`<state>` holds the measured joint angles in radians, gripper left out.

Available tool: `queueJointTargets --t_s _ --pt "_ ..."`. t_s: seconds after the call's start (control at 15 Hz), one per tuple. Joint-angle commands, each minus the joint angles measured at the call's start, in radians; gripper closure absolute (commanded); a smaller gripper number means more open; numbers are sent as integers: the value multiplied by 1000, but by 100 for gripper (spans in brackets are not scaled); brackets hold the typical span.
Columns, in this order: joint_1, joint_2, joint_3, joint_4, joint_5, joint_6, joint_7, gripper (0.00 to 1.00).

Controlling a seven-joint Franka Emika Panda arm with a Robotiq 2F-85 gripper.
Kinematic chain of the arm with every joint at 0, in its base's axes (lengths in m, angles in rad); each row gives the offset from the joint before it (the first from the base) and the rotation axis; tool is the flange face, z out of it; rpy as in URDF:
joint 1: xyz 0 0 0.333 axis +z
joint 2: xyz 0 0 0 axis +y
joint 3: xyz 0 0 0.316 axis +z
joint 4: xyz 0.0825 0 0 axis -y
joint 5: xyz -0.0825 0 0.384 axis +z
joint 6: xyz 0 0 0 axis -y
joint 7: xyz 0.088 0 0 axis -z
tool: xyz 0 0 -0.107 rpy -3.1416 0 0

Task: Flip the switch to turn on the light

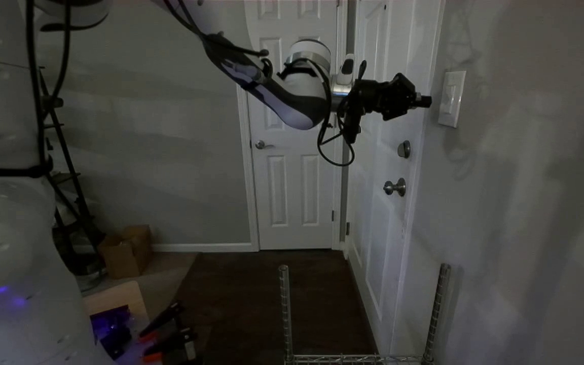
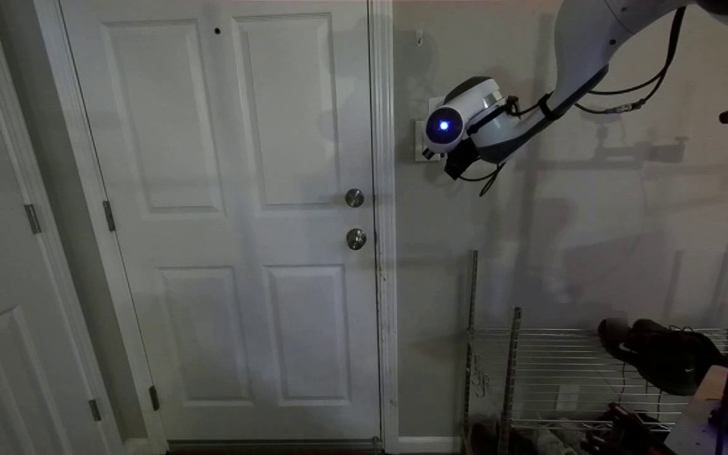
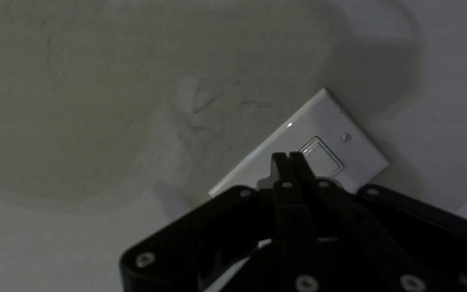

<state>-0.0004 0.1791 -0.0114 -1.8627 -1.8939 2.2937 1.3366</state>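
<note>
The switch [image 1: 452, 99] is on this scuffed grey wall [image 1: 540, 203], door [image 2: 231, 237] just beside it. The hand [image 3: 288, 155] is near the switch, pointing at it, closed up. Pretty dim in here, wire rack [image 2: 511, 373] and floor [image 1: 244, 304] way below the switch.

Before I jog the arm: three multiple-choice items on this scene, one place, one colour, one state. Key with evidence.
1. Where is the switch plate?
A on the wall beside the door
B on the door itself
C on the floor

2. What colour is the glowing indicator?
A red
B green
C blue

3. Gripper state?
A wide open
B shut
C half open

Key
1 A: both exterior views show it on the wall, off the door.
2 C: an exterior view shows it lit blue.
3 B: the fingertips meet in the wrist view.
</note>
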Motion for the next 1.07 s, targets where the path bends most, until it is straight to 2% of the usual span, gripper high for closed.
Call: queueJointTargets --t_s 0.0,0.27,0.53,1.0 --pt "-9 0 10 1 2 -2 -4 95" --pt "-10 28 10 40 -27 9 33 94" --pt "-11 85 10 133 -72 -12 150 94" --pt "-17 169 8 259 -58 -69 309 95"
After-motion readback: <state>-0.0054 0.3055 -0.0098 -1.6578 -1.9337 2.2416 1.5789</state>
